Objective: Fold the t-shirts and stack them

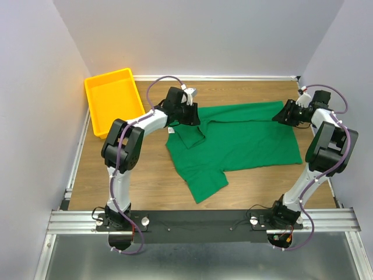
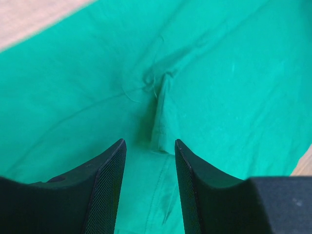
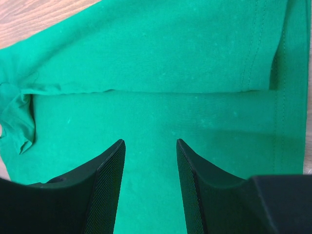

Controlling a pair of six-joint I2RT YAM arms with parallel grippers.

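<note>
on the wooden table (image 1: pixel 145 181) the green t-shirt (image 1: pixel 250 143) lies with its far edge and one sleeve turned in — folding looks barely begun, stacking untouched — while the left gripper (image 2: pixel 148 144) and right gripper (image 3: pixel 150 143) hover over it, jaws half apart, holding nothing.

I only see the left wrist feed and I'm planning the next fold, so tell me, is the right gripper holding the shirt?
Observer: No, the right gripper is open over the t-shirt, gripping nothing.
Operator: Where on the shirt?
Observer: At its far right corner, in the top view.
Operator: Is there anywhere to stack it?
Observer: A yellow bin sits empty at the table's far left corner, apart from the shirt.
</note>
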